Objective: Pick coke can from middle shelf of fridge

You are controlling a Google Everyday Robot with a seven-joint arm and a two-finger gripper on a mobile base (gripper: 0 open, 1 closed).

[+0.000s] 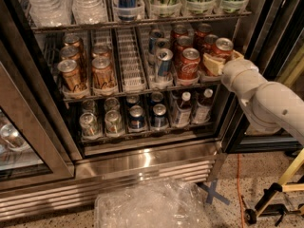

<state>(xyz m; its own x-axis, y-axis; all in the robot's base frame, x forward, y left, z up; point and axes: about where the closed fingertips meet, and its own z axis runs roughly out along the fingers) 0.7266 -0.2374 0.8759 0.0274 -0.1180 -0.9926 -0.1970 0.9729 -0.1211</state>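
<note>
The hand (220, 61) is at the right end of the middle shelf (135, 92) of the fridge (142, 161), right against the front coke can (223, 47) of the rightmost lane. Whether it has closed on that can or only sits up against it, I cannot tell. The can stands upright, long axis vertical, its silver top showing above the hand. It lies on the shelf side of the hand, slightly above and behind, so the hand meets its lower body from the front. The white arm (273, 103) comes in from the right and low, past the door frame. Any pull would probably have to go back out along that line, towards the front and right. More red cans stand close behind in the same lane. A second red can (190, 63) stands just beside on the left, at the front of the next lane. It is near enough that a sideways swing could knock it. Further left are a blue-and-silver can (164, 63), an empty white ribbed lane (129, 61) and two lanes of gold cans (85, 72), all well apart from the hand.
</note>
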